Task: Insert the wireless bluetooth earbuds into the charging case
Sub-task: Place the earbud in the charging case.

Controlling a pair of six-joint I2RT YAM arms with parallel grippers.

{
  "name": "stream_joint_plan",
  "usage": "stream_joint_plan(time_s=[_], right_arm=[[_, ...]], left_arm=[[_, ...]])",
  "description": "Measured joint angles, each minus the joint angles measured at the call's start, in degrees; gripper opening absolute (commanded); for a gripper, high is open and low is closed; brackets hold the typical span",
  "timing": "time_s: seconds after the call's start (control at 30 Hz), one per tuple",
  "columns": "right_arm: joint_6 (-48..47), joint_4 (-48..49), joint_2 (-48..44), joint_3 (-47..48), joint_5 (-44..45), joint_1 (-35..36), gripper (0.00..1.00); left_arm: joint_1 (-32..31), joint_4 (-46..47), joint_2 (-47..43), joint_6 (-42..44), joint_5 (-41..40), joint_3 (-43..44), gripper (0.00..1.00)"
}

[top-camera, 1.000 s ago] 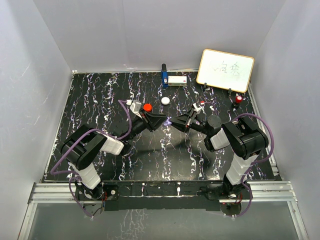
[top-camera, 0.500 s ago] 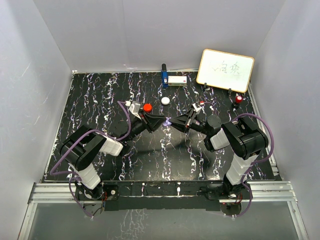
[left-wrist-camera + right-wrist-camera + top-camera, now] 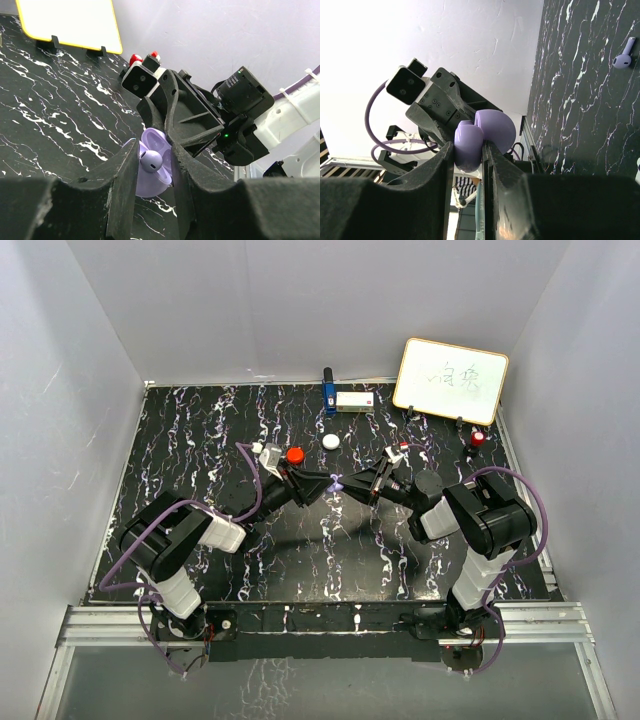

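black marbled table [image 3: 200,440] under white walls; the right gripper [image 3: 348,484] is clamped on the open purple charging case [image 3: 480,137], held above the tabletop. the left gripper [image 3: 329,483] has let go of a purple earbud [image 3: 150,161] right at the case's opening. a second earbud [image 3: 623,56] lies on the table, well apart from the case

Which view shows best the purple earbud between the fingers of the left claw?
The left wrist view: the earbud is large and sharp there, in front of the purple case. The top view gives only a purple speck; in the right wrist view the case hides it.
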Motion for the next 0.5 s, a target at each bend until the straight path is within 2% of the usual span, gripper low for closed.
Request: stream_joint_plan(time_s=[0.5], right_arm=[[0.0, 0.02, 0.66, 0.04, 0.0, 0.0, 0.0]], left_arm=[[0.02, 0.02, -0.39, -0.2, 0.48, -0.22, 0.31]])
